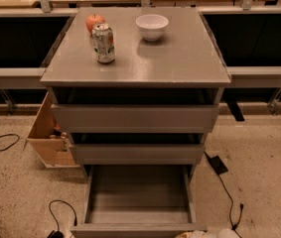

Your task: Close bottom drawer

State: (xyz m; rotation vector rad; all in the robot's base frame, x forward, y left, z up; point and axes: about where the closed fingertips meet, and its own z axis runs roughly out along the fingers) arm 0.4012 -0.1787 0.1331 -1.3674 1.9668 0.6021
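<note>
The grey cabinet [135, 58] has three drawers. The bottom drawer [139, 195] is pulled far out, and its long shallow grey tray is bare. Its plain front [137, 230] lies at the bottom edge of the view. The two drawers above, the upper [135, 118] and the middle [136, 153], stand slightly out. Only pale shapes at the bottom edge show of my gripper [214, 233], just right of the bottom drawer's front corner and low near the floor.
On the cabinet top stand a drinks can [103, 43], a red apple [95, 21] and a white bowl [152, 27]. An open wooden box [48, 138] sits at the cabinet's left. Black cables [227, 192] and a small black block [215, 164] lie on the speckled floor.
</note>
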